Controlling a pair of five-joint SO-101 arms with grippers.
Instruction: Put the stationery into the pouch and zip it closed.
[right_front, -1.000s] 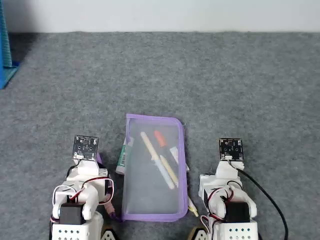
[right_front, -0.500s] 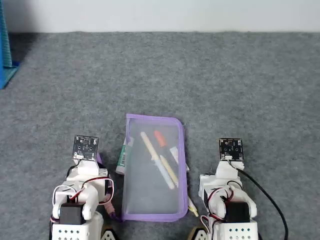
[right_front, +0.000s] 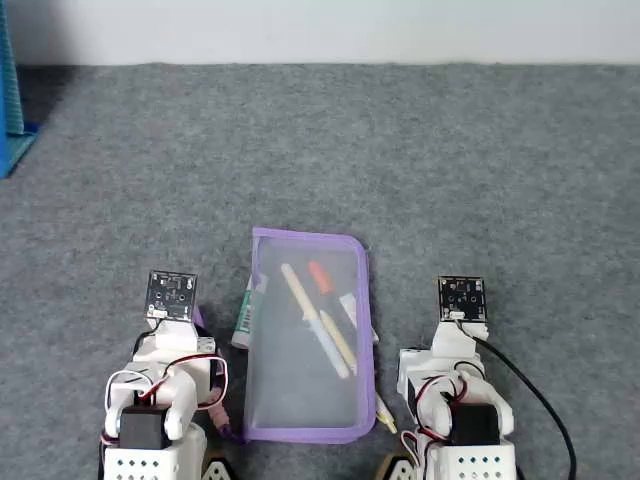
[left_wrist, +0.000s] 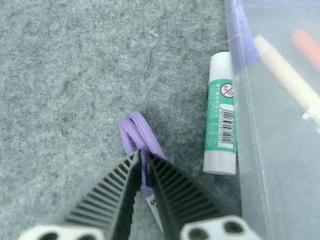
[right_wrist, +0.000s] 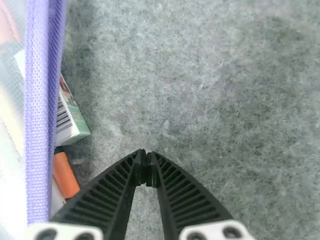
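Squarely between the two arm bases, flat on the grey carpet (right_front: 450, 160): a translucent rectangular plastic pouch with purple fabric trim (right_front: 305, 400). Likely light, limp and a little slippery on its clear faces — better taken by the stitched trim or by the purple cord loop (left_wrist: 134, 131) than by the film. Seen through the film: a long cream-coloured pen (right_front: 298, 290), an orange-capped marker (right_front: 320, 275) and a slim yellow pen (right_front: 340, 345), apparently inside, though hard to rule out lying on top. Just outside, touching the pouch's edge on the left arm's side: a white-and-green cylindrical glue stick (left_wrist: 220, 115) — rigid, light, smooth, apt to roll; best pinched across the barrel near mid-length. On the right arm's side, poking out by the trim: a small white barcode-printed block (right_wrist: 70, 125) and an orange-tipped piece (right_wrist: 66, 181); cannot tell whether tucked in or loose. Left gripper (left_wrist: 141, 159) low over the cord loop, jaws at a narrow slit with purple showing in it; impossible to say whether pinched or merely lying underneath. Right gripper (right_wrist: 146, 169) over bare carpet just beside the trim, jaws pressed together on nothing. Judging by the glue stick outside, packing not finished; zip state not readable from these views.
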